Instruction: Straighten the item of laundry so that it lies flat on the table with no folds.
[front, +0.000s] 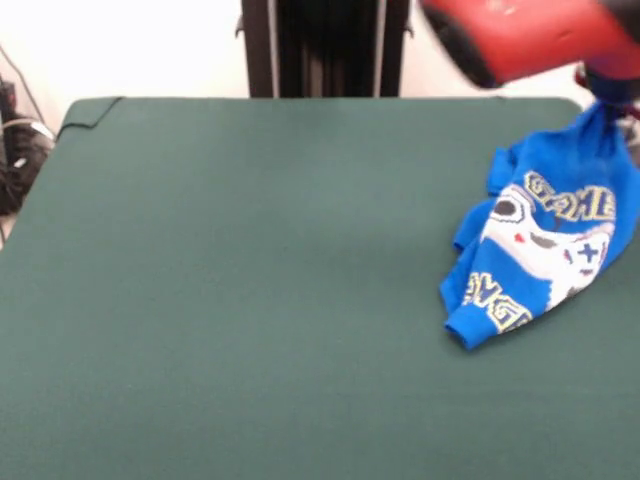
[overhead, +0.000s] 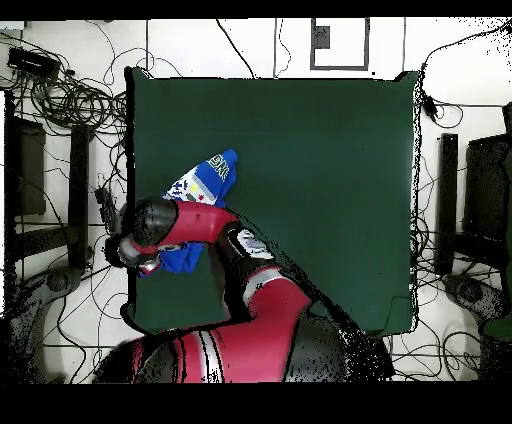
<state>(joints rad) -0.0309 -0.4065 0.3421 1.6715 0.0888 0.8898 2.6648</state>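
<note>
One shirt (front: 540, 255), blue, bunched at the table's (front: 250, 300) right side. One green table. One red arm (front: 520, 35). Cable tangles off the left edge.

T-shirt (front: 535, 245) bunched at table (front: 250, 300) edge — under arm (front: 530, 35).

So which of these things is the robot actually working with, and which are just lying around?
Part of the job:
- blue T-shirt, bunched, one end lifted
- green table
- pincer, at the shirt's raised end

Just lying about:
- cables on the floor beside the table
- black stands along the sides
</note>
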